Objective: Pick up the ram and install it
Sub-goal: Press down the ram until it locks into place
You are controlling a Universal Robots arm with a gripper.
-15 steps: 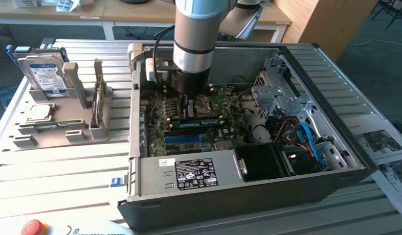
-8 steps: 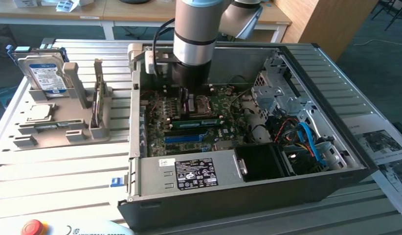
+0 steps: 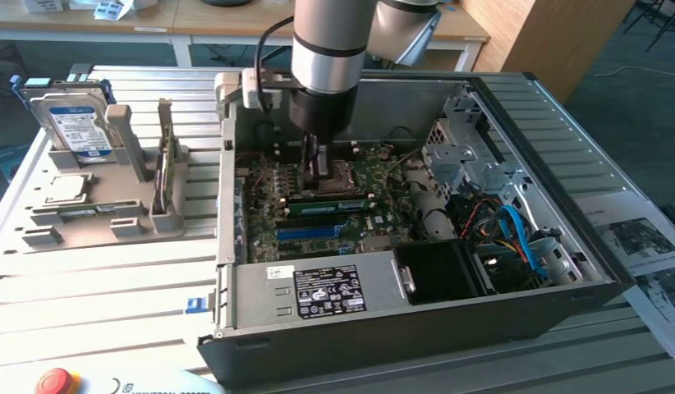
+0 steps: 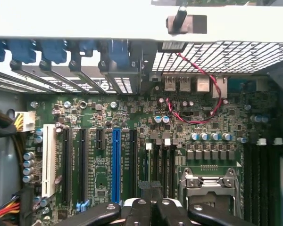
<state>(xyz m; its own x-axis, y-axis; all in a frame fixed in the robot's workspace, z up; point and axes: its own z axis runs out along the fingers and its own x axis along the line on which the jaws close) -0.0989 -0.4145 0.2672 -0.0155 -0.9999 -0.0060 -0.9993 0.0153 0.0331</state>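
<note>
Down inside the case (image 3: 600, 271), over the motherboard (image 4: 146, 127): gripper (image 3: 314, 168) shut; ram (image 3: 332, 204) light, stiff, fragile (best held by long edges).

Power supply label (image 3: 330, 292) too small to read, emergency stop button (image 3: 55, 382) cut off by frame edge

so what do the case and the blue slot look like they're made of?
Case: looks like painted sheet metal, matte dark outside, bare grey inside, with thin folded edges. Blue slot: probably moulded plastic, evenly coloured with a slight sheen.
</note>
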